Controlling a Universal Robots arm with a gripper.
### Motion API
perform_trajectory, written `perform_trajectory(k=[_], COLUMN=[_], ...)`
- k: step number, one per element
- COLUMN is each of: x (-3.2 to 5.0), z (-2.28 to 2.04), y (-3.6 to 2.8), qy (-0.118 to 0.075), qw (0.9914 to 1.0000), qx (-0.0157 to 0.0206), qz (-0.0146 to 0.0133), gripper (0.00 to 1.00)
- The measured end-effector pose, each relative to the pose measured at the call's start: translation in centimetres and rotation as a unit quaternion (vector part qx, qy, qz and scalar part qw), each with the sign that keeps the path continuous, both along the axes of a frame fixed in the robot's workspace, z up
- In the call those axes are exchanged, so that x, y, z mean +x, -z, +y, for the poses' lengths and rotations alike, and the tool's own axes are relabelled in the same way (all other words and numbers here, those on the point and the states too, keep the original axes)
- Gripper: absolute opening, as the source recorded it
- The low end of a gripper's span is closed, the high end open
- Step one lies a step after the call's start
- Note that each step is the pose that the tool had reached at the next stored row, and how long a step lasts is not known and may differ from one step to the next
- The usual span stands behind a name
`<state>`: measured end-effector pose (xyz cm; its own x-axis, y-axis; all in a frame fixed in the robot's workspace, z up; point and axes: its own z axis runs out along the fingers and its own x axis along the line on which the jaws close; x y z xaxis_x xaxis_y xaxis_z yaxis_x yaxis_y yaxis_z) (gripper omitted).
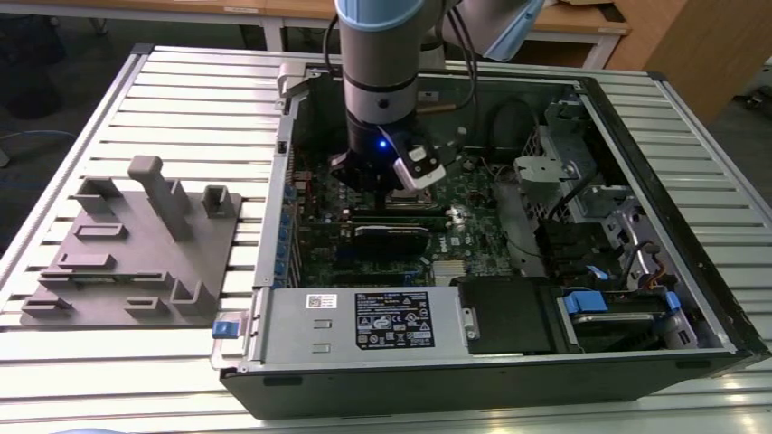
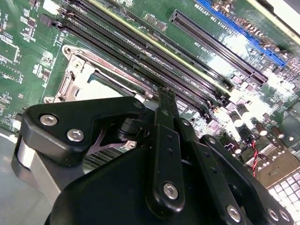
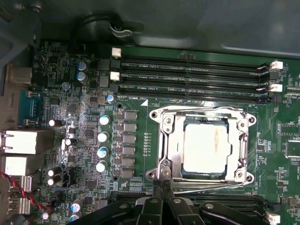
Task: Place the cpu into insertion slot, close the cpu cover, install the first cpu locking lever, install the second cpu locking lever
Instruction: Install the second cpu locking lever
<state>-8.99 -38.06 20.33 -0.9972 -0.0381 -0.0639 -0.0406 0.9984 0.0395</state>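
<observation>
In the first wrist view the cpu [image 3: 205, 149] lies flat in the insertion slot [image 3: 151, 175], its silver face showing through the window of the cpu cover [image 3: 169, 140]. The cover lies down flat over the socket. Thin metal lever rods run along two opposite sides of the frame. My gripper [image 3: 162, 183] is shut with nothing between its fingers, and the tips are at the socket's corner by a lever end. In the second wrist view the shut fingers [image 2: 164, 101] stand just beside the cover [image 2: 75, 77]. The exterior view has the gripper [image 1: 404, 192] low over the motherboard.
Long black memory slots [image 3: 192, 75] run beside the socket, with capacitors [image 3: 102, 136] on its other side. The open computer case [image 1: 280, 163] walls in the board, and a power supply [image 1: 362, 321] lies at its front. A grey fixture block [image 1: 133, 244] sits at the exterior view's left.
</observation>
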Motion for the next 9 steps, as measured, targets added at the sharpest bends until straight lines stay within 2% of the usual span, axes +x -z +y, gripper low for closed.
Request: perform_trajectory(k=[5, 9], x=[-0.09, -0.2], z=[-0.38, -0.52], y=[0.04, 0.07], qy=[0.0, 0.0], qw=[1.0, 0.99996], qx=[0.0021, 0.0087], qz=[0.0, 0.0], gripper=[0.11, 0.11])
